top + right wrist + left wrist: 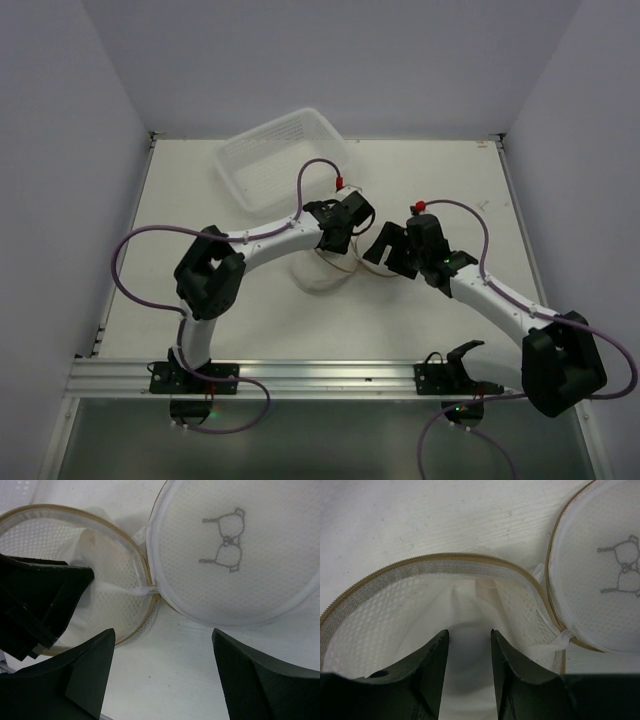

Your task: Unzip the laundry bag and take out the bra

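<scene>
Zip looks undone, laundry bag [470, 575] lies open between the arms, lid [225, 555] flipped aside; left gripper [469, 632] in its mouth, jaws narrowly apart, empty; right gripper [162, 635] wide open, empty; bra partly visible inside, so next is reaching deeper to pinch it

Lighting: bright, diffuse, overhead. Shadows: faint and soft beneath arms [270, 232] on table [300, 330]. Wrist views: bag [420, 595] mesh sharp; left fingers [427, 680] near lens soft-focus, dark, featureless. Top view: slightly grainy.

The laundry bag [385, 610] is matt white mesh cloth
</scene>
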Action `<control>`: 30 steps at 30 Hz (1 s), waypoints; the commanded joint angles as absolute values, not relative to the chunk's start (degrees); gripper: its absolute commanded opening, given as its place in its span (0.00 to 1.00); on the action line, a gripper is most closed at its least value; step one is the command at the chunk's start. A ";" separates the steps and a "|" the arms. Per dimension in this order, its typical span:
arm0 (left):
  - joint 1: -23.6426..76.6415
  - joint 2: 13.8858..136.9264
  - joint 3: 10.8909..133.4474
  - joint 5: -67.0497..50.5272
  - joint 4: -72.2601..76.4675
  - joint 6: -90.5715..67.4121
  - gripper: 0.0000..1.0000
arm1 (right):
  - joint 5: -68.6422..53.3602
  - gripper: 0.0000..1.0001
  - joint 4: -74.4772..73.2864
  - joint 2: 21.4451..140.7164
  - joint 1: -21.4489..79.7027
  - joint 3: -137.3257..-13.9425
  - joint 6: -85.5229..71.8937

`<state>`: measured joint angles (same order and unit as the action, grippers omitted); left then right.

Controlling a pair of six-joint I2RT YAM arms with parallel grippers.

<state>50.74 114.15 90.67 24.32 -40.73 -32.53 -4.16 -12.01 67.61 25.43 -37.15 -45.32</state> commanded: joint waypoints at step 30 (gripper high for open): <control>48.43 114.71 83.32 18.30 -33.23 -32.96 0.00 | -4.83 0.74 -4.92 87.27 25.14 -41.75 -46.58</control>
<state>49.25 115.44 85.27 20.99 -32.53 -33.58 -5.54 -5.41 86.21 25.43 -40.40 -45.71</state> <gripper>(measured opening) 0.010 0.745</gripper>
